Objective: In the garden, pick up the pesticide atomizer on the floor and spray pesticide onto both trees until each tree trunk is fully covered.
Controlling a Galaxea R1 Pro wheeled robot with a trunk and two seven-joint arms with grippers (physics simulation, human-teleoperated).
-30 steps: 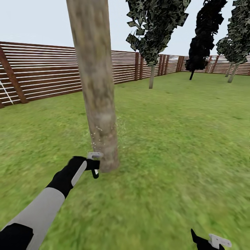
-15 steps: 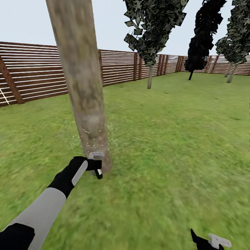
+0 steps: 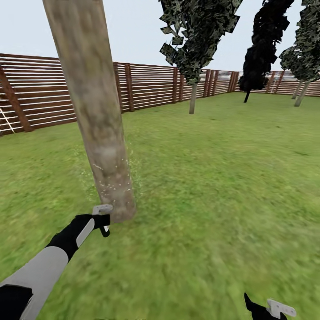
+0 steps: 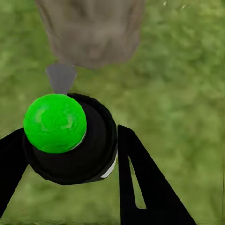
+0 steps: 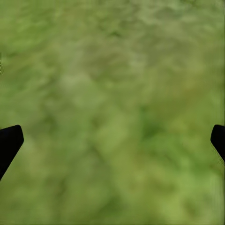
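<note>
My left gripper (image 4: 70,154) clamped the pesticide atomizer (image 4: 77,140), just near the tree trunk (image 3: 95,120). The atomizer was black, green-capped. My right gripper (image 5: 112,140) hung wide open over grass (image 5: 117,84).

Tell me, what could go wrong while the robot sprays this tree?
The white specks sit low on the trunk, so the upper part may stay unsprayed. The left gripper holds the spray bottle very close to the trunk's base and could bump it. The second tree is far off and looks untreated.
</note>
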